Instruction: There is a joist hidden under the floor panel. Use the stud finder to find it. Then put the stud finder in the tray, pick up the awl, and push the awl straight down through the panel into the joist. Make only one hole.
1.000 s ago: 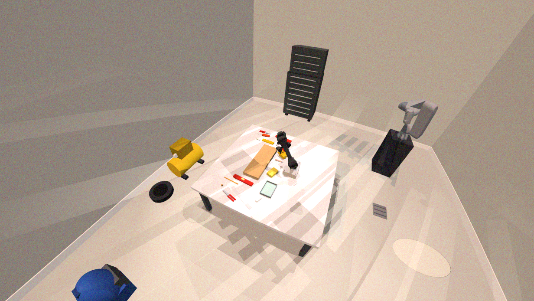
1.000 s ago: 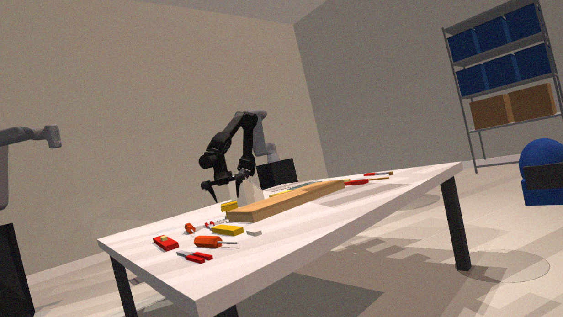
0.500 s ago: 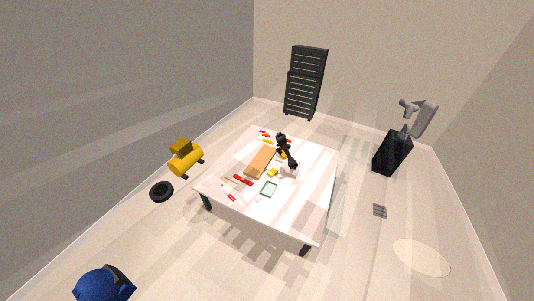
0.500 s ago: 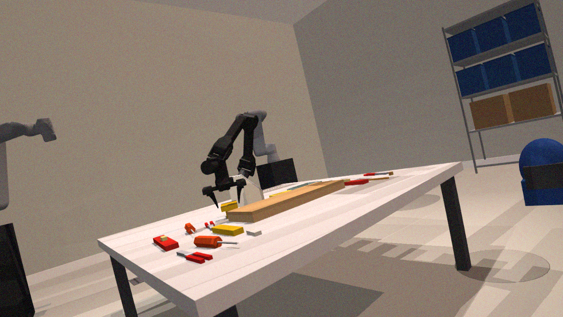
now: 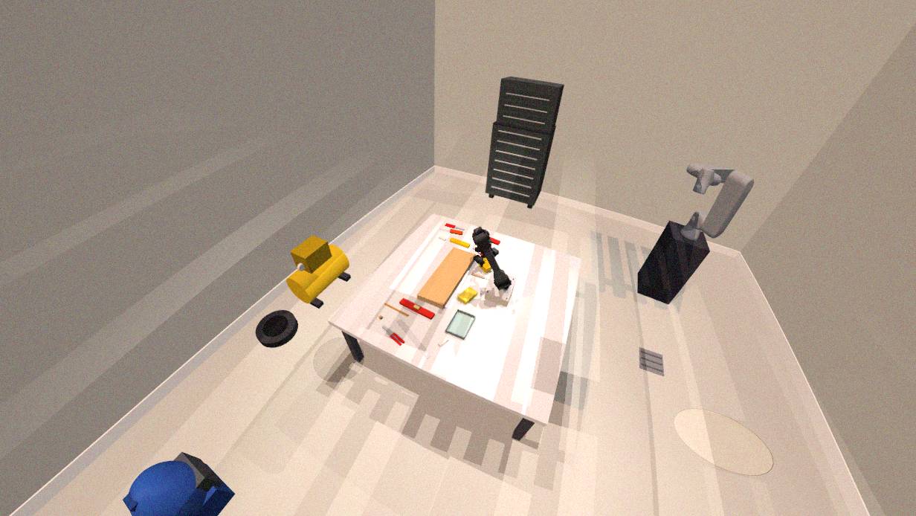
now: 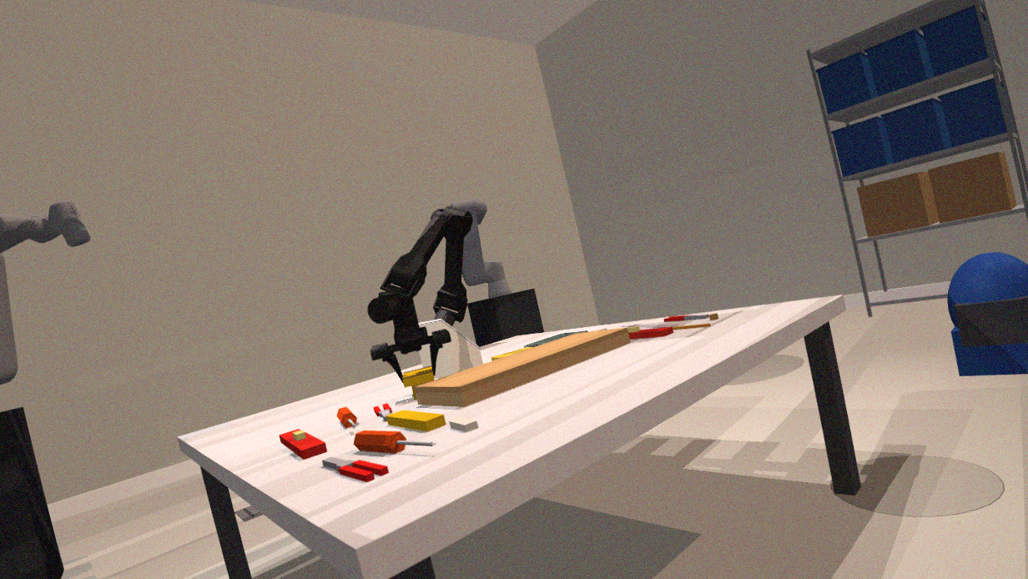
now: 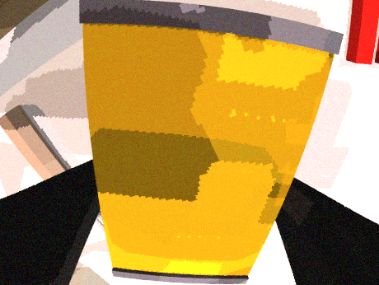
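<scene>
The yellow stud finder (image 7: 185, 136) (image 6: 417, 375) lies flat on the white table (image 5: 487, 358) (image 6: 575, 402), just off the near end of the wooden floor panel (image 5: 442, 274) (image 6: 531, 363). My gripper (image 7: 192, 173) (image 6: 415, 370) (image 5: 483, 261) points straight down over it. One black finger presses each long side, so the gripper is shut on the stud finder. The glass-green tray (image 5: 460, 323) lies past the panel's other end, near the arm's base. A thin pale stick (image 7: 33, 140) lies just left of the stud finder. I cannot tell which tool is the awl.
Red, orange and yellow hand tools (image 6: 374, 440) lie scattered at the table end near the gripper. A red level (image 5: 416, 308) and more small tools lie at the other end. Another yellow block (image 5: 467, 294) sits by the arm's base.
</scene>
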`<state>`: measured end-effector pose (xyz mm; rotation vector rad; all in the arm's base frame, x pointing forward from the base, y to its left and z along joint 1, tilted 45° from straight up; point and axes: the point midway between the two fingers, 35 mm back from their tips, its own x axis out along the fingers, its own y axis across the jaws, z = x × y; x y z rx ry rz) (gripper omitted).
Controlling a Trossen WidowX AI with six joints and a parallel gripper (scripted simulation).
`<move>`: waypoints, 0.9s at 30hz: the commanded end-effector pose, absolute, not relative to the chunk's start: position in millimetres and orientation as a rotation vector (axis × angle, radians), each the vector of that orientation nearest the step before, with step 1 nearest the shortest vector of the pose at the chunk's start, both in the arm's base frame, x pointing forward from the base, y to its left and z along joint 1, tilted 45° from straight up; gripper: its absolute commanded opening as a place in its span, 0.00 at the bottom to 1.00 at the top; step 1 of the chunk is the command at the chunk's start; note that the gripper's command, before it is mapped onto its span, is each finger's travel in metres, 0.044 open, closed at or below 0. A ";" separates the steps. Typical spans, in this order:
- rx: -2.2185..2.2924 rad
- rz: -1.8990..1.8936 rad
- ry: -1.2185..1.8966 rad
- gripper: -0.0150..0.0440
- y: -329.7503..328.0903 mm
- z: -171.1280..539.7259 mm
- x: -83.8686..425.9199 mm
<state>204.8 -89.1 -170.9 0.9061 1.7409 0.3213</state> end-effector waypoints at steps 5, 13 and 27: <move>0.909 0.317 1.743 0.68 -89.6 -170.6 204.7; 0.908 0.316 1.743 0.32 -101.8 -158.5 205.9; 0.907 0.314 1.744 0.25 -120.4 -151.9 202.7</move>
